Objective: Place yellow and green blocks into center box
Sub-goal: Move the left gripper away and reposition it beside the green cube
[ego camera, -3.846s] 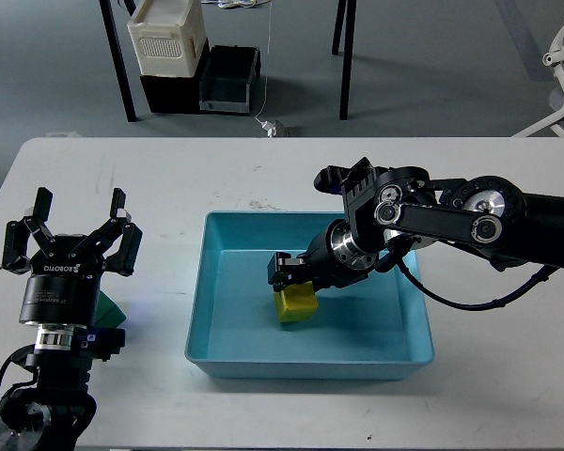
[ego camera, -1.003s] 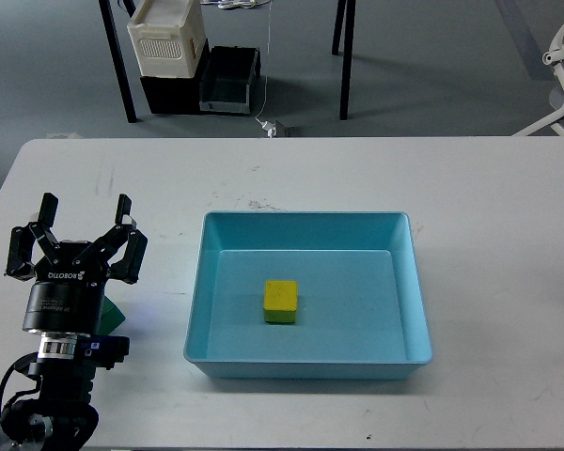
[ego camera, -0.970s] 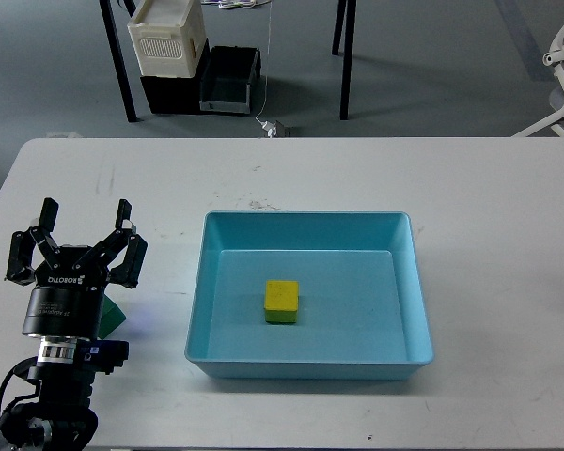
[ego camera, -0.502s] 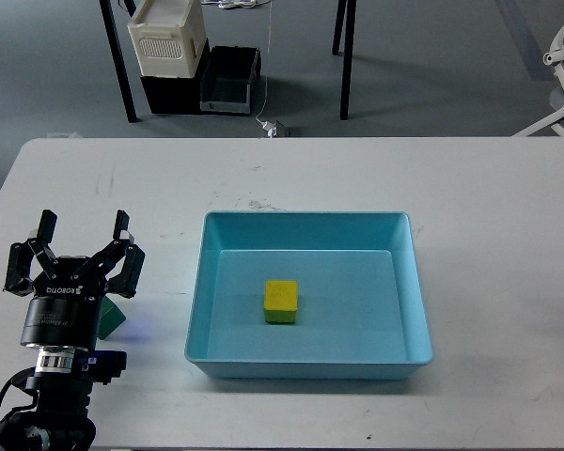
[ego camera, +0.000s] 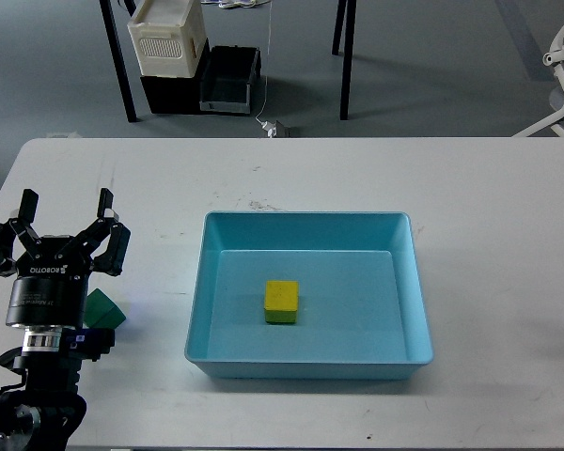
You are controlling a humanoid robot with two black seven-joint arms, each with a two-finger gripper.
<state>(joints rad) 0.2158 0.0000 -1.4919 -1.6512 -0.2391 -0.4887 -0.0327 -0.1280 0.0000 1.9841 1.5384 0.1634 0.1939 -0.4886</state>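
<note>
My left gripper (ego camera: 58, 246), jaws spread and empty, hangs lower left by the green block (ego camera: 104, 309); the yellow block (ego camera: 282, 300) lies in the center box (ego camera: 310, 227).

Black left claw (ego camera: 56, 230) with silver ring, apparently lettered "ROBOTIQ".

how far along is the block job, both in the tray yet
Half done. The yellow block lies inside the blue tray. The green block sits on the table left of the tray, partly hidden behind the left gripper, which is open and holds nothing. The right arm is out of view. Left to do: grasp the green block and put it in the tray.
</note>
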